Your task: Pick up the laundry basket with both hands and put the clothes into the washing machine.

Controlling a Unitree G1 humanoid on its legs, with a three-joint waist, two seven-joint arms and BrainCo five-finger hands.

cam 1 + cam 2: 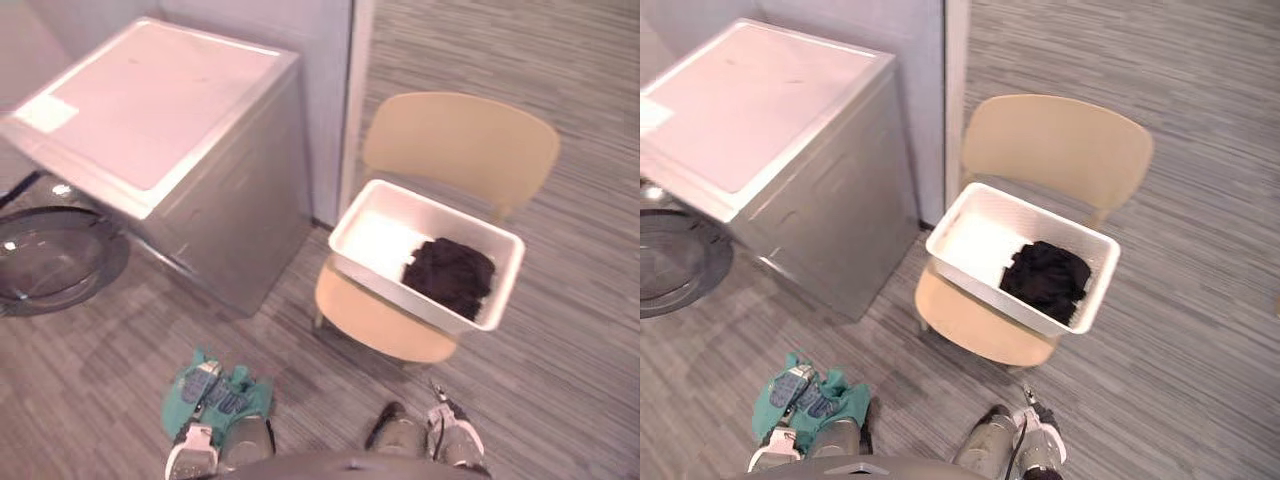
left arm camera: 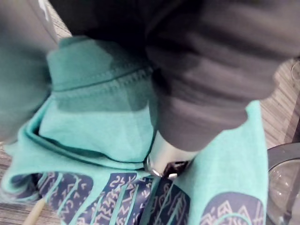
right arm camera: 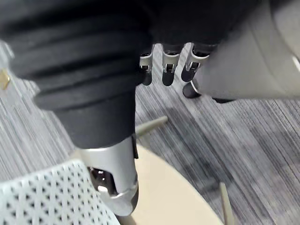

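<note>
Plainly, the white laundry basket (image 1: 385,240) sits on the seat of the tan chair (image 1: 460,140), with dark clothes (image 1: 450,275) heaped at its right end. Left of the chair stands the washing machine (image 1: 170,100), its round door (image 1: 55,260) swung open. The left hand (image 2: 164,164) lies against a teal patterned garment (image 2: 93,122); its fingers are mostly closed. The right hand (image 3: 115,180) hangs before the chair's front edge, fingers (image 3: 168,70) straight, slightly apart, holding nothing.
</note>
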